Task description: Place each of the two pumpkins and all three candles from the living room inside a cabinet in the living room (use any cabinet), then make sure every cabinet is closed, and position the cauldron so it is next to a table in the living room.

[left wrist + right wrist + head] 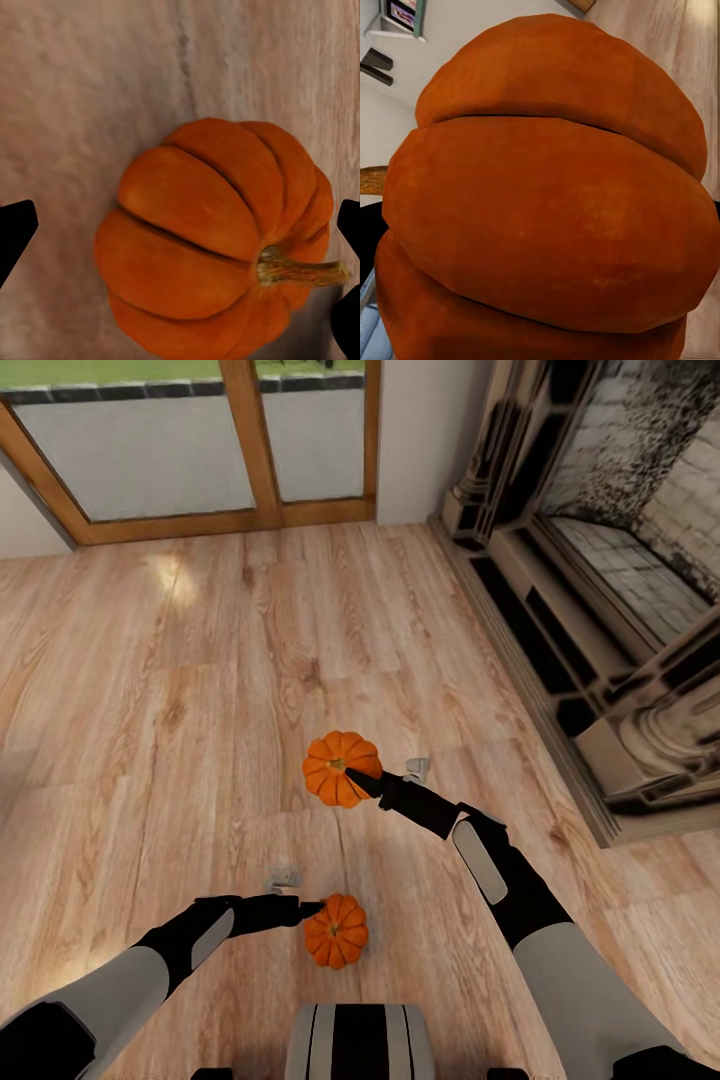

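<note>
My right gripper (362, 778) clamps the far pumpkin (335, 765). My left gripper (312, 908), jaws spread wide, touches the near pumpkin (337, 932) from the left.

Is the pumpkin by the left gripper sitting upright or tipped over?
Upright, it seems: in the head view the pumpkin shows its stem centered on top, facing up. The left gripper reaches its rim.

One pumpkin (341, 768) is being positioned at frame centre over the wooden floor (180, 690); the second pumpkin (337, 931) is being positioned directly below it. The fireplace (610, 600) is being shown at right, the glass doors (190, 450) upper left.
</note>
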Motion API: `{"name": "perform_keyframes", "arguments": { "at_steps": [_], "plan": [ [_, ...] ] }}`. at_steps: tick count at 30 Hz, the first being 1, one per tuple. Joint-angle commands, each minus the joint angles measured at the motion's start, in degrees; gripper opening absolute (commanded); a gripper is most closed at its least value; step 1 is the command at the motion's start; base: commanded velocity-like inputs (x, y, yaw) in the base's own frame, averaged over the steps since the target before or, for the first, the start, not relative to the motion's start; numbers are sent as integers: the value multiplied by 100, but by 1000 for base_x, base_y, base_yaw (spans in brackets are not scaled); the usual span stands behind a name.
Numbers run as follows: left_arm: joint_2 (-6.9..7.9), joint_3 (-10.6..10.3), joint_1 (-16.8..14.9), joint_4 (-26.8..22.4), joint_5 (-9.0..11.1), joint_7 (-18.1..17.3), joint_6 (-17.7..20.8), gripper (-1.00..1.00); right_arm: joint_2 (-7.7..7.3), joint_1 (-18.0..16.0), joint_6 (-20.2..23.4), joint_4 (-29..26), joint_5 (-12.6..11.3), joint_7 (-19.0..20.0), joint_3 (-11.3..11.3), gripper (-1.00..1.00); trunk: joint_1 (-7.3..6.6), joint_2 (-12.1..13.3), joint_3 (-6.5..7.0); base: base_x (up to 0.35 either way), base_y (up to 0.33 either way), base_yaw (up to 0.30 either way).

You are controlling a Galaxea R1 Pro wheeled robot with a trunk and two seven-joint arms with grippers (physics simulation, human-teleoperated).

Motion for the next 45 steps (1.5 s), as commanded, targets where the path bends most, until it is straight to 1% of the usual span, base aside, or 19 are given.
{"name": "perform_keyframes", "arguments": {
  "at_steps": [1, 15, 26, 35, 39, 40, 41, 45],
  "plan": [
    [1, -3, 0, 0, 1, 0, -2, 100, 0, 0, 4, -2, -14, -5, -1, -100, 2, -2, -23, 0, 0, 0],
    [16, -35, 0, -55, -8, -62, -12, 100, 0, 0, 4, -2, -10, 3, -1, -100, 38, -20, -333, 0, 0, 0],
    [27, -26, 0, -73, -8, -51, -8, 100, 1, 0, 4, -2, -9, -5, -1, -100, 38, -20, -333, 0, 0, 0],
    [-9, -22, 0, -35, -10, -2, 2, 100, 0, 0, 4, -2, -9, 1, -1, -100, 61, -32, -532, 0, 0, 0],
    [-5, -12, 0, -41, -9, -1, 2, 100, 2, 0, 4, -2, -9, -4, -1, -100, 61, -32, -532, 0, 0, 0],
    [-27, 2, 30, -25, 104, -76, 72, 100, 0, -34, 5, -16, -4, -32, -1, -100, 60, -32, -532, 0, 0, 0],
    [-28, 1, 62, 0, 116, -56, 107, 100, 0, -39, 6, -9, -8, -38, -1, -100, 60, -32, -532, 0, 0, 0],
    [-25, 0, 136, 24, 410, -57, 123, 100, 18, -42, 7, 0, 29, -46, 10, -100, 60, -32, -532, 0, 0, 0]
  ]
}}
